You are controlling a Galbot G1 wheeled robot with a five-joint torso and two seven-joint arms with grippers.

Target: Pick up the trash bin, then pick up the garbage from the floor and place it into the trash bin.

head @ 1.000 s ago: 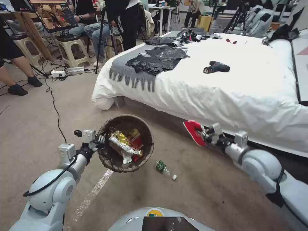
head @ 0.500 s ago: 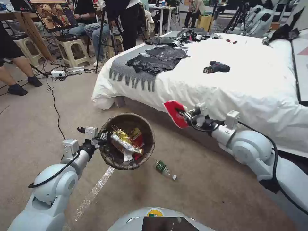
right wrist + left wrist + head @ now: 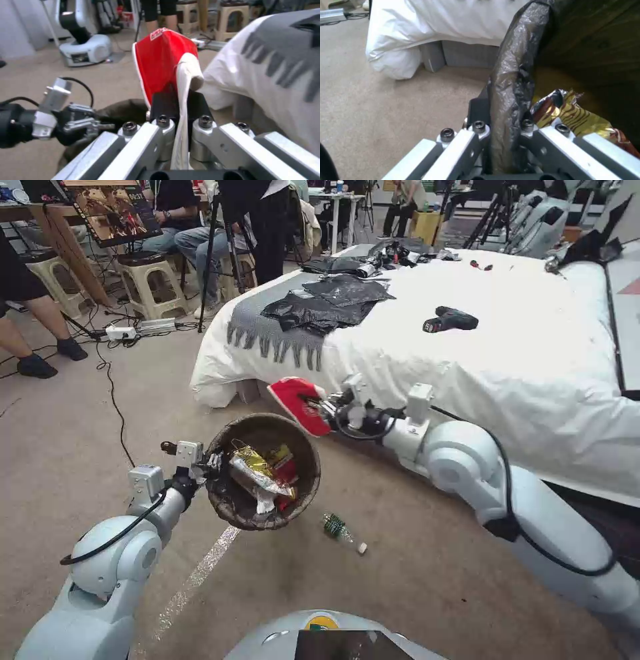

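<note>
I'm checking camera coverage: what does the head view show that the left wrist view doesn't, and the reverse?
Head view alone: the right tool holding a red-and-white packet by the trash bin's far rim, and a crushed bottle on the carpet. Left wrist view alone: the close-up of the left tool clamped on the bag-covered rim. Both: the trash bin, a gold wrapper inside it and the white bed.

No legible txt; white print on red packet (image 3: 160, 53) unreadable.

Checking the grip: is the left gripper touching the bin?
Touching. In the left wrist view, the left gripper pinches the bin rim's bag-covered edge between its fingers.
</note>
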